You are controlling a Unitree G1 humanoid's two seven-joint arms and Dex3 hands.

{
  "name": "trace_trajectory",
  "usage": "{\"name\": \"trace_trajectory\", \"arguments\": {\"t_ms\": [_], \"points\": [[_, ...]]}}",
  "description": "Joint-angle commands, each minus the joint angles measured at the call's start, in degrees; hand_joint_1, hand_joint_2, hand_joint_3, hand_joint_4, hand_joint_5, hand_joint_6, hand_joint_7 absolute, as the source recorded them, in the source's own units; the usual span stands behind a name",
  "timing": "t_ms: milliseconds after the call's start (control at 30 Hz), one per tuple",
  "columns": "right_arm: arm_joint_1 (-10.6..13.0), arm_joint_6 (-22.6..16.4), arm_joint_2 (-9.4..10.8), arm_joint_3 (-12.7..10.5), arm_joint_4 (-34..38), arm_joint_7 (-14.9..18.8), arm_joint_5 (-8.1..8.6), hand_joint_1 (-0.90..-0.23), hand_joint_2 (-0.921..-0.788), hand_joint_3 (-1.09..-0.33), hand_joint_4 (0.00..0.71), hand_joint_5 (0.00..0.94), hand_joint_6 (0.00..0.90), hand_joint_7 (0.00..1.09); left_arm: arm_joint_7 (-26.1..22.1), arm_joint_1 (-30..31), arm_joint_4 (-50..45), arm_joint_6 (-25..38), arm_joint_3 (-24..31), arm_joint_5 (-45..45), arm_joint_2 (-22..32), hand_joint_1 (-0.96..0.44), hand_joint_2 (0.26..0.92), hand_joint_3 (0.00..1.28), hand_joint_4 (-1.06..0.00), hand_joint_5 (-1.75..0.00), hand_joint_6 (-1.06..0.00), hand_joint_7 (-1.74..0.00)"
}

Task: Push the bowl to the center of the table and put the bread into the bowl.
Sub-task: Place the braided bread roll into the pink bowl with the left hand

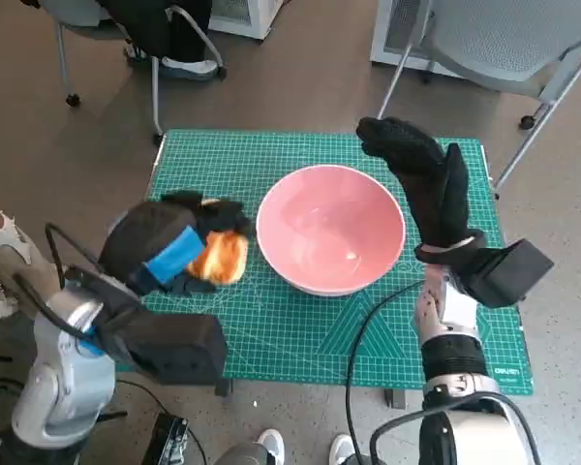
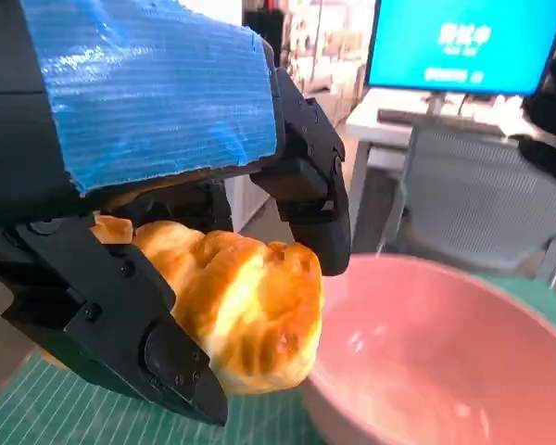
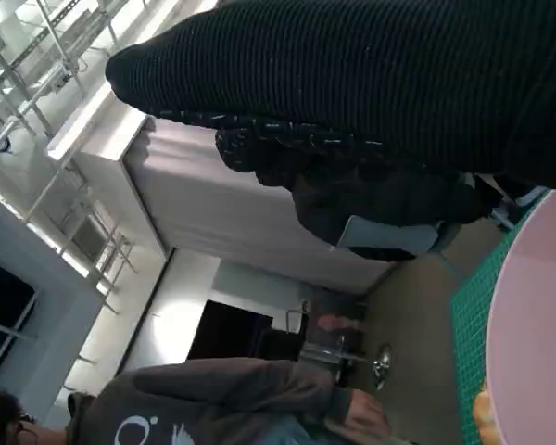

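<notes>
I've got the golden, glossy bread roll (image 1: 220, 258) gripped in my blue-taped left hand (image 1: 165, 250), left of frame centre, beside the pink round bowl (image 1: 331, 229). My gloved right hand (image 1: 428, 184) hangs spread, holding nothing, right of the bowl.

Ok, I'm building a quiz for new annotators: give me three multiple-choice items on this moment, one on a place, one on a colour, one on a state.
1. Where is the bread?
A. in the bowl
B. beside the bowl, on the robot's left of it
C. on the floor

2. What colour is the bowl?
A. pink
B. white
C. blue

3. What is the left hand doing?
A. lying flat on the mat
B. pushing the bowl
C. holding the bread

Key: 1 B, the bread sits just outside the rim on that side. 2 A, the bowl is pink inside and out. 3 C, the left wrist view shows black fingers around the bread; the right hand holds nothing.
</notes>
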Motion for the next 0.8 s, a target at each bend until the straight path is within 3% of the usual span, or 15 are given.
{"name": "trace_trajectory", "arguments": {"t_ms": [33,433,633,800], "points": [[1.1,0.4,-0.2,0.0,0.6,0.2,-0.02,-0.677,-0.921,-0.794,0.184,0.001,0.120,0.34,-0.2,-3.5,0.9,0.5,-1.2,1.2,-1.1,0.01,0.878,0.04,-0.81,-1.19,-0.79,-0.83],[1.8,-0.1,-0.5,-0.2,0.6,-0.6,-0.28,-0.666,-0.921,-0.794,0.185,0.000,0.113,0.35,-1.3,-16.2,9.2,1.4,-7.8,4.2,-6.3,0.00,0.888,0.03,-0.86,-0.98,-0.68,-1.10],[2.4,-0.8,-0.5,-0.1,0.5,-1.6,-0.73,-0.661,-0.921,-0.796,0.184,0.000,0.110,0.36,-1.6,-24.6,17.4,0.3,-11.3,4.8,-9.9,0.00,0.901,0.02,-0.83,-1.04,-0.67,-1.10],[3.0,-0.5,-0.6,-0.2,0.1,-1.9,-0.39,-0.660,-0.921,-0.797,0.184,0.000,0.106,0.36,-0.9,-31.9,26.8,-2.4,-13.8,4.3,-12.9,0.00,0.910,0.04,-0.77,-1.18,-0.68,-1.02]]}}
